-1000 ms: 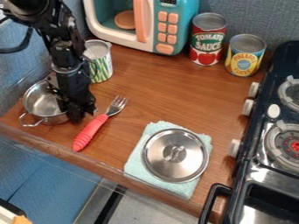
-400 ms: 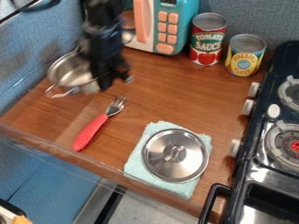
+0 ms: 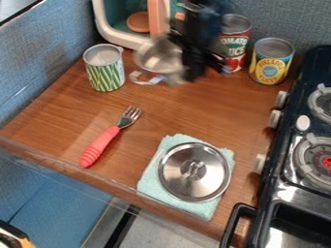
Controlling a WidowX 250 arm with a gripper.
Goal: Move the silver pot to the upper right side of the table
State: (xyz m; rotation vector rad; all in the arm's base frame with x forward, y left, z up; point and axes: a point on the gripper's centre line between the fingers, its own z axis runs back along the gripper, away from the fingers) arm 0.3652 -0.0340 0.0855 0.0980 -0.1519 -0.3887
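1. Hand (image 3: 207, 72), near the upper middle of the view, on the black arm (image 3: 213, 22) that enters from the top edge; it points downward, somewhat blurred, and is clamped on the pot at the pot's right side.
2. Pot (image 3: 158, 55), silver; it sits just left of the hand, in front of the microwave (image 3: 119, 34), and appears raised off the tabletop (image 3: 207, 111); its mouth faces up, and a loop handle (image 3: 146, 77) projects at its lower left; it is at the upper middle, short of the upper right.
3. Striped can (image 3: 105, 72), green and white; it stands upright to the left of the pot, apart from it.
4. Tomato can (image 3: 238, 41), upright, partly hidden by the arm; the pineapple can (image 3: 271, 63) stands upright to its right, near the stove.
5. Fork (image 3: 101, 145), left of centre; it lies slantwise, its red handle toward the lower left, its metal tines toward the upper right.
6. Lid (image 3: 194, 172), silver and round; it rests knob upward on the pale green cloth (image 3: 151, 180), which lies flat near the front edge of the tabletop.
7. Stove (image 3: 296, 197), dark, along the right side; its pale knobs face the tabletop; a black handle (image 3: 234, 220) projects at its front.
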